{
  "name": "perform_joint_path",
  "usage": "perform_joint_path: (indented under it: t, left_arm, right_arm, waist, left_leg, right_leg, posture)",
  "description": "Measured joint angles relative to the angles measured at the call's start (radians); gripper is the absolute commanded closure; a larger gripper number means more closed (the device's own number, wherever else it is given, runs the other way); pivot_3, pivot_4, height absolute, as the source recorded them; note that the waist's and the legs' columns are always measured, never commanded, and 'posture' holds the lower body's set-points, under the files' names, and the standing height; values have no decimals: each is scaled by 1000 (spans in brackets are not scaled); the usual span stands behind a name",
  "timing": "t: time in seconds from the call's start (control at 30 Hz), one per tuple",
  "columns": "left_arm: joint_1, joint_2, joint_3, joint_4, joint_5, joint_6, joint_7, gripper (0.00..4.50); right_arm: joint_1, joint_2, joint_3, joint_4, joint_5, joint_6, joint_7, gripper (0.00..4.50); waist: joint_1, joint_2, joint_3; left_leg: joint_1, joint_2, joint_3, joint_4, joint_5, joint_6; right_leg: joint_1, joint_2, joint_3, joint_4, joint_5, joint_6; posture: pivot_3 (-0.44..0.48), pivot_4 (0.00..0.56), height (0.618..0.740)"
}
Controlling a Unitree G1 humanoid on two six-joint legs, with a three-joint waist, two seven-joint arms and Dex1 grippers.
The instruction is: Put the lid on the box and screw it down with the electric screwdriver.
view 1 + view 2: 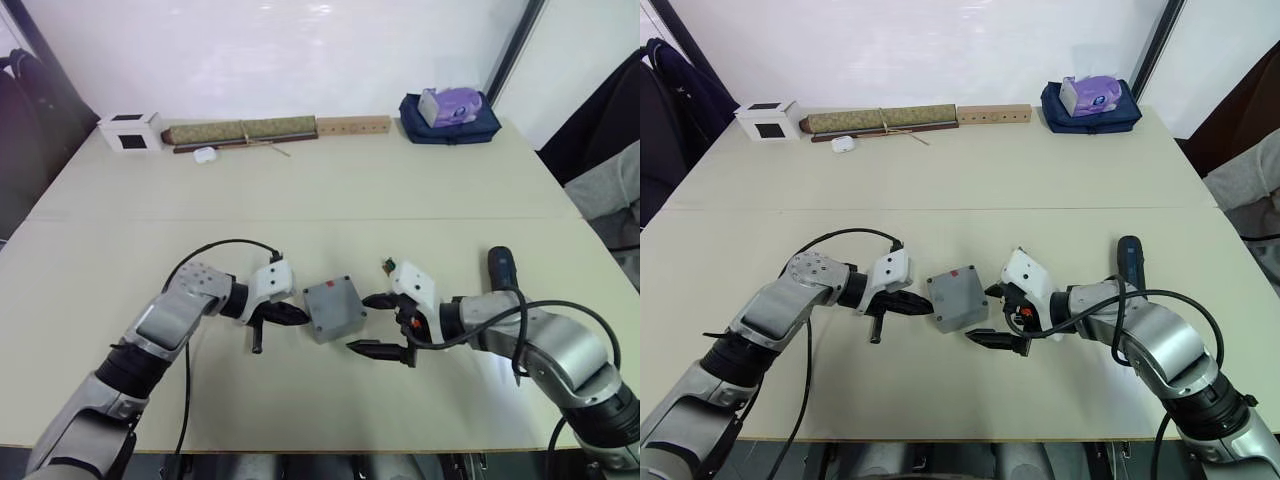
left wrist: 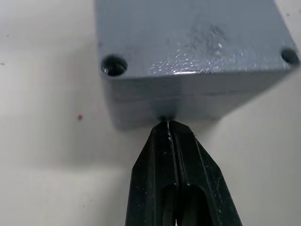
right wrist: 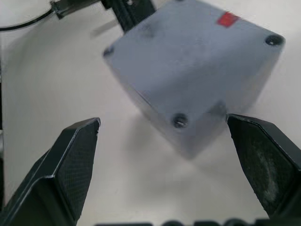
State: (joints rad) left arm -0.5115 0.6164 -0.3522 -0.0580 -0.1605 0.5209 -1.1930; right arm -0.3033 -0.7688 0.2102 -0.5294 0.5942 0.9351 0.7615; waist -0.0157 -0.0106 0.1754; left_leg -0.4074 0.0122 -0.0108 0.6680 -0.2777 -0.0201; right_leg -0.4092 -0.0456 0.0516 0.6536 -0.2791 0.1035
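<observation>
Left gripper (image 2: 170, 126) pinched closed, bracing box (image 1: 333, 308); right gripper (image 3: 164, 136) gaping wide, empty; screwdriver (image 1: 500, 268) lying beside right forearm; keeping box squared

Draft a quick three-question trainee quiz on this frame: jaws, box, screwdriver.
1. True or false: the left gripper has its jaws spread wide around the box.
2. Where is the electric screwdriver?
A. Between the two grippers
B. Lying on the table, to the robot's right of the right gripper
C. Held in a gripper
3. Fill in: the small mark on the box's upward face is ___.

Key:
1. False. The jaws are shut, with their tips against the box's side.
2. B. The right gripper's jaws are open and hold nothing.
3. Red.
</observation>
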Motion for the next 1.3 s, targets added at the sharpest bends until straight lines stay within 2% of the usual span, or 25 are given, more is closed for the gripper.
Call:
perform_joint_path:
  t: [0.57,0.73,0.83,0.93,1.07,1.17,1.27,1.3]
  left_arm:
    - [-53,-15,16,101,1,-56,2,4500]
    - [-53,-1,18,85,-7,-55,-12,4500]
    - [-61,26,49,86,-35,-28,-32,4500]
    - [-116,9,117,101,-97,21,-30,4500]
    - [-190,-27,203,112,-179,78,-14,4500]
    - [-193,-64,210,90,-222,122,4,4500]
    - [-193,-71,209,63,-241,147,18,4500]
    - [-192,-71,208,47,-245,152,21,4500]
  right_arm:
    - [34,39,-8,-36,-1,49,-42,74]
    - [45,-42,-53,-47,-13,32,-20,74]
    - [37,-35,-209,-12,47,44,-17,74]
    - [34,-29,-292,40,73,32,-19,74]
    - [15,22,-300,179,-10,-69,-70,74]
    - [11,46,-263,274,-95,-157,-93,74]
    - [11,69,-233,324,-142,-211,-96,675]
    - [11,79,-224,342,-159,-230,-97,1015]
  waist:
    - [2,0,0]
    - [4,0,0]
    - [3,0,0]
    - [5,0,0]
    - [2,0,0]
    - [1,0,0]
    - [-3,0,0]
    - [-3,0,0]
  left_leg:
    - [0,0,0,0,0,0]
    - [0,-1,0,0,0,0]
    - [0,0,0,0,0,0]
    - [0,0,0,0,0,0]
    - [0,-1,2,1,0,0]
    - [0,-1,2,0,0,0]
    - [0,-1,2,0,0,0]
    - [0,-1,2,0,0,0]
  right_leg:
    - [0,0,0,0,0,0]
    - [0,-1,0,0,0,0]
    - [0,0,0,0,0,0]
    - [0,0,0,0,0,0]
    - [0,-1,0,0,0,0]
    - [0,0,0,0,0,0]
    - [0,0,1,1,0,0]
    - [0,0,1,1,0,0]
  posture:
    - [0,150,740]
    - [0,150,740]
    - [0,150,740]
    - [0,150,740]
    - [0,150,740]
    - [0,150,740]
    - [0,150,740]
    - [0,150,740]
